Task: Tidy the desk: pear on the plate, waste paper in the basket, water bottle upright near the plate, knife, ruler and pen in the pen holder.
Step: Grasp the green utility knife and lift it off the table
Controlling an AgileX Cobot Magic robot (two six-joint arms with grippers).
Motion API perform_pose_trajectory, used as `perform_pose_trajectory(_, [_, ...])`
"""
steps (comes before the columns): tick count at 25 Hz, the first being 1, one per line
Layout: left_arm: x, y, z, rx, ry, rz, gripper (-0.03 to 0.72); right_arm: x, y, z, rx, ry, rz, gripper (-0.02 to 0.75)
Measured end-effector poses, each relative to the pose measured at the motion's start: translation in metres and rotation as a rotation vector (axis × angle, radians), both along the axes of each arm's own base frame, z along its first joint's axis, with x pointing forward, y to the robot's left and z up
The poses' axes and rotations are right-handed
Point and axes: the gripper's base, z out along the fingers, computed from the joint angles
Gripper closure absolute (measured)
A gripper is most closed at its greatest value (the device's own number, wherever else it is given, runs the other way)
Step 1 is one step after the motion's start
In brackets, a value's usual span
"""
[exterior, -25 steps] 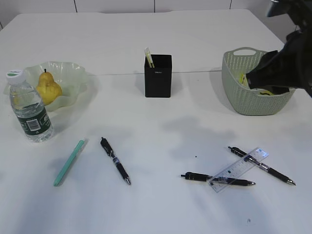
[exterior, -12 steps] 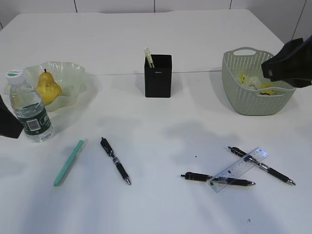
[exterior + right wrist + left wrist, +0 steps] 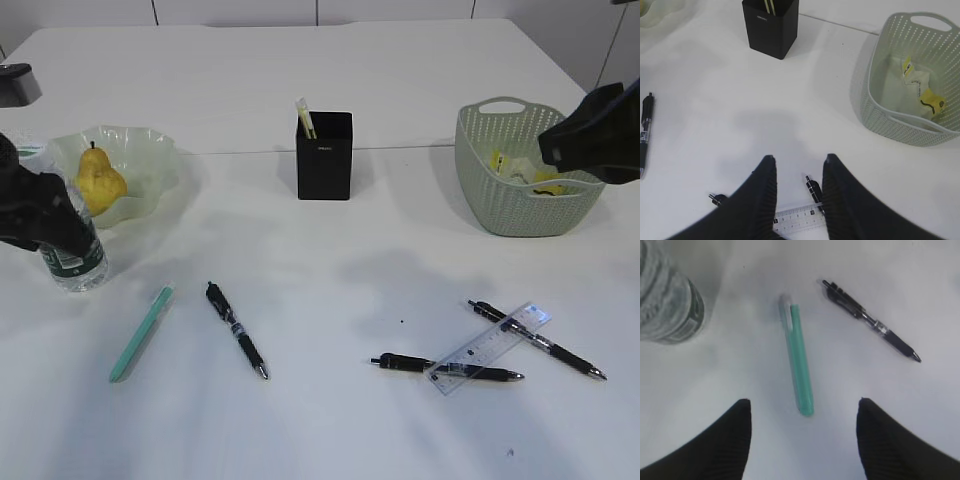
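Observation:
The yellow pear (image 3: pixel 98 181) lies on the wavy pale-green plate (image 3: pixel 140 150). The water bottle (image 3: pixel 72 258) stands upright beside the plate, partly hidden by my open left gripper (image 3: pixel 45 218). Seen from the left wrist, that gripper (image 3: pixel 802 404) hovers empty over the near end of a slim teal knife (image 3: pixel 799 360), with a black pen (image 3: pixel 867 322) and the bottle (image 3: pixel 667 305) nearby. My right gripper (image 3: pixel 800 158) is open and empty beside the basket. Waste paper (image 3: pixel 920 85) lies in the basket (image 3: pixel 865 100).
The black pen holder (image 3: pixel 323 155) stands mid-desk with a pale stick inside. Two black pens (image 3: pixel 445 368) (image 3: pixel 550 345) lie under the ruler (image 3: pixel 490 348) at the front right. Another pen (image 3: pixel 237 330) and the knife (image 3: pixel 140 332) lie front left. The right gripper (image 3: pixel 565 145) hangs beside the basket (image 3: pixel 500 200).
My left arm has come in from the left edge and now stands in front of the bottle. The right arm drew back from over the basket, then stayed still.

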Motion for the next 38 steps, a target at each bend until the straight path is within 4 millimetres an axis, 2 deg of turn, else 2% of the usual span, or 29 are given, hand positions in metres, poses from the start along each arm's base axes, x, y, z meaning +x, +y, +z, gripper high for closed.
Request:
perform_pose_trajectory(5, [0.012,-0.004,-0.012,0.046,-0.047,-0.030,0.222,0.000,0.000,0.000,-0.003,0.001,0.000,0.473])
perform_pose_trajectory(12, [0.017,-0.047,-0.035,0.110,-0.058,-0.183,0.222,0.000,-0.001,0.000,-0.016,-0.003,0.002,0.474])
perform_pose_trajectory(15, [0.023,-0.057,-0.045,0.114,-0.037,-0.204,0.222,0.000,-0.001,-0.001,-0.019,0.006,0.001,0.474])
perform_pose_trajectory(26, [0.060,-0.065,-0.071,0.156,0.009,-0.221,0.222,-0.003,-0.002,-0.004,-0.036,0.050,-0.002,0.472])
perform_pose_trajectory(38, [0.064,-0.065,-0.105,0.200,0.117,-0.249,0.256,-0.004,-0.003,-0.005,-0.040,0.066,-0.005,0.472])
